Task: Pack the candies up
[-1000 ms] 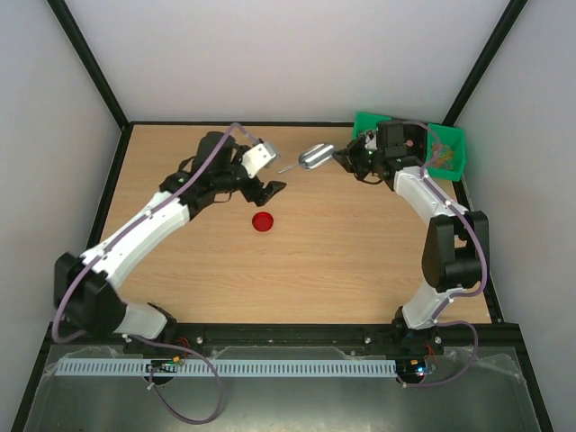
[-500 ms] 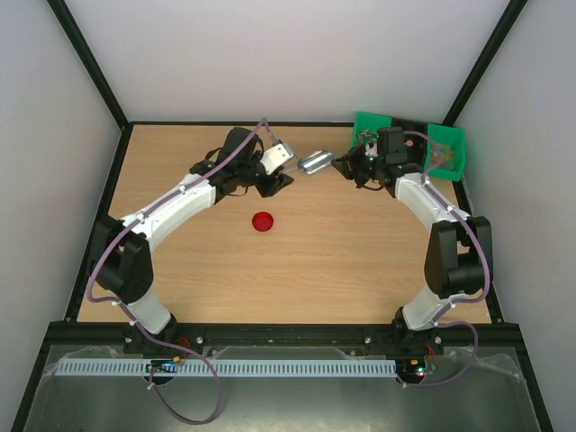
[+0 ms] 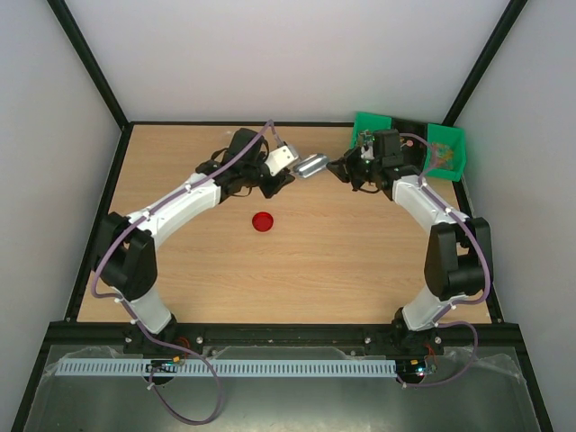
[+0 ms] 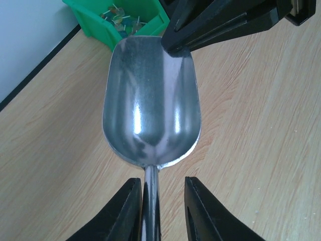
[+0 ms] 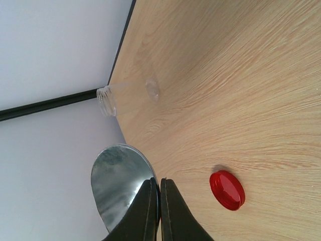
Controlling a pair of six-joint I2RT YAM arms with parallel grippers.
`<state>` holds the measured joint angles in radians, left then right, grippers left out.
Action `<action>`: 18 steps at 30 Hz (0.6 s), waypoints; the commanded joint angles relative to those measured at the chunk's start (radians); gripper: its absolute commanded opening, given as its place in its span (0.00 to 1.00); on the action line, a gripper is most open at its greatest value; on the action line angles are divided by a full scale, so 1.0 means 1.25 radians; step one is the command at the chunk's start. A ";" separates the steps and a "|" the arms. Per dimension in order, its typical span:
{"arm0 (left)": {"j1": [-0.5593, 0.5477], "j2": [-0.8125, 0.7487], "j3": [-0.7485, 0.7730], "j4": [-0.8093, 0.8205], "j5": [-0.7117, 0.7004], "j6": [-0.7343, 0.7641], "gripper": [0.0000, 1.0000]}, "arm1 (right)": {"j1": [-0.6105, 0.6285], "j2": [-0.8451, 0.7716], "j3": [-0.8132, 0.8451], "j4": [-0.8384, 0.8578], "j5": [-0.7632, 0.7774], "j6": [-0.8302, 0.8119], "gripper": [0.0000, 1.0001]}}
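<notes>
Right hand (image 5: 159,187) clamped on scoop (image 4: 150,100) rim, frame centre; left hand (image 4: 160,186) fingers apart, straddling handle (image 4: 151,201): handover judged pending. Scoop empty; candies (image 4: 120,19) in bin (image 4: 98,27), upper left.

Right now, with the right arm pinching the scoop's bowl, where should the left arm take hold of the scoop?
By its thin handle, coming from the handle end, opposite the right gripper. The handle is a narrow stem, easy to pinch; the bowl is wide, curved and pinched at its far rim. The open left gripper straddles the handle.
</notes>
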<state>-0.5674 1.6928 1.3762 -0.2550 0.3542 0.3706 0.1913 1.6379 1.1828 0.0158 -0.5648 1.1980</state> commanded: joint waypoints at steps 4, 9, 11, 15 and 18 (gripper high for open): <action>-0.008 0.030 0.034 0.009 -0.025 0.004 0.22 | 0.009 -0.030 -0.009 0.012 -0.026 0.012 0.01; -0.009 0.030 0.035 0.009 -0.040 0.003 0.14 | 0.011 -0.029 -0.010 0.011 -0.025 0.010 0.01; -0.009 0.029 0.035 0.009 -0.043 0.000 0.12 | 0.012 -0.028 -0.011 0.013 -0.027 0.010 0.01; -0.011 0.026 0.033 0.009 -0.052 -0.002 0.05 | 0.017 -0.030 -0.006 0.015 -0.026 0.005 0.01; -0.010 0.020 0.030 0.007 -0.052 -0.006 0.02 | 0.018 -0.031 -0.010 0.043 -0.035 -0.003 0.11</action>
<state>-0.5777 1.7206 1.3930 -0.2546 0.3092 0.3748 0.1986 1.6360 1.1797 0.0292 -0.5674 1.1969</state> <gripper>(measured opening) 0.097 0.028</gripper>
